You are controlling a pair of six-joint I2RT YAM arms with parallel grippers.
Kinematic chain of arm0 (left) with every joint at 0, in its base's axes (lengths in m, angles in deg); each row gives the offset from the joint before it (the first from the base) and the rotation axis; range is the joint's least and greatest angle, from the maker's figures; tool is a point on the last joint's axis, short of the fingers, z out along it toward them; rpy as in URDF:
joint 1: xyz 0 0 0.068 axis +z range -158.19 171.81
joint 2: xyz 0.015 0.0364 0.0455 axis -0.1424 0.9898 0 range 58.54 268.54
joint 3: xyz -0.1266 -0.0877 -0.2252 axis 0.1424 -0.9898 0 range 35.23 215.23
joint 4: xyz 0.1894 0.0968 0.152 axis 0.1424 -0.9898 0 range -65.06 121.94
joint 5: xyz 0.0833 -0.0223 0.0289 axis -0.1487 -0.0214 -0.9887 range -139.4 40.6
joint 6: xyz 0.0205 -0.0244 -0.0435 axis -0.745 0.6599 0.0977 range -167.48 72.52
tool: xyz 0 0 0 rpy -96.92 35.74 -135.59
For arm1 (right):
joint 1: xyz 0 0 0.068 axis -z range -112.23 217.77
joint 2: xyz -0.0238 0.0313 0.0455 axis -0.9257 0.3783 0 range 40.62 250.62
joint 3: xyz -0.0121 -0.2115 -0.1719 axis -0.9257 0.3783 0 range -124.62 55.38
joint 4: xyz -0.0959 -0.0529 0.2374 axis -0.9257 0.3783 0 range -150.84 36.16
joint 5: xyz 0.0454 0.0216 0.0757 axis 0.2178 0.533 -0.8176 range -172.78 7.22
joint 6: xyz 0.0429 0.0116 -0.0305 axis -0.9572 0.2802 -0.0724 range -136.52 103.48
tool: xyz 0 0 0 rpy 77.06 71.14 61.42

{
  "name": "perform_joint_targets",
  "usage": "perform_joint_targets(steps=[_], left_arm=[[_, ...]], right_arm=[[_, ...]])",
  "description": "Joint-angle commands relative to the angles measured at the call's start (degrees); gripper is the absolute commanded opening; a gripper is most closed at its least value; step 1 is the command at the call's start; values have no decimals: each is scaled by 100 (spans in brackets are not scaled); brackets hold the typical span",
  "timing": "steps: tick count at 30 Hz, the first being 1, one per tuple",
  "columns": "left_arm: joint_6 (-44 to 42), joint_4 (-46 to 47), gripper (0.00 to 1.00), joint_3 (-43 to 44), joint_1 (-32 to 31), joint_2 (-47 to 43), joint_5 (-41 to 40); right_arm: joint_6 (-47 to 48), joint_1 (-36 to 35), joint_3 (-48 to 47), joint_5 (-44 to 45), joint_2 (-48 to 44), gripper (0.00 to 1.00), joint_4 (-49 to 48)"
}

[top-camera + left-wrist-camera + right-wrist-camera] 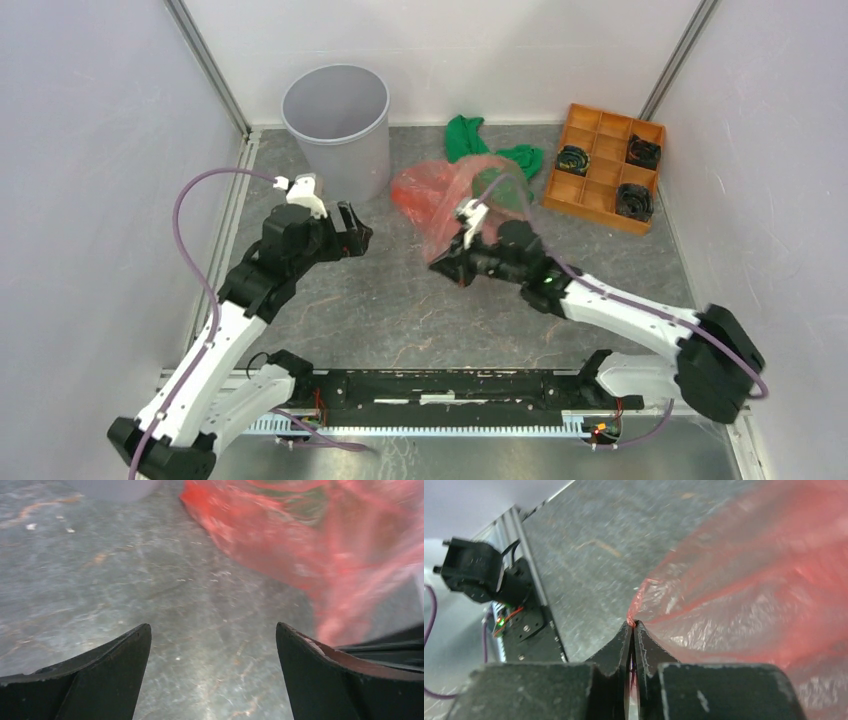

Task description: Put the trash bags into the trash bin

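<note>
The red-orange trash bag [440, 195] lies mid-table, partly over a green cloth, with one corner pulled up toward the near side. My right gripper [447, 264] is shut on that corner; in the right wrist view the film [749, 590] fans out from the pinched fingertips [632, 624]. My left gripper [355, 235] is open and empty, just left of the bag and in front of the light-grey trash bin [335, 115]. In the left wrist view the bag [310, 535] fills the upper right beyond the spread fingers [100, 680], with the gripper [212, 630] over bare table.
A green cloth [465, 135] lies behind and under the bag. An orange compartment tray [600, 165] with black parts stands at the back right. Frame posts and white walls close in the table. The bin's base [112, 485] shows in the left wrist view.
</note>
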Motion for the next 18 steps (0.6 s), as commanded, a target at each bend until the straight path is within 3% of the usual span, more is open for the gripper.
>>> perform_joint_targets(steps=[1,3,6,9,12,18], left_arm=[[375,323,100,-209,13,-308,1532],[445,426,100,-228,9,-268,1799],[495,642,100,-262,7,-127,2261],[478,956,100,-361,5,-25,2764],[529,1253,100,-549,-10,-9,3065],[892,1870,100,-1050,-393,2,3243]], right_arm=[[-76,-821,-561,254,782,12,-699],[-55,-1098,-691,320,989,21,-627],[-32,-1238,-620,160,1057,53,-529],[242,-1249,-397,354,677,78,-90],[622,-1249,-186,840,64,89,511],[1335,-1242,-135,2276,-1181,97,1955]])
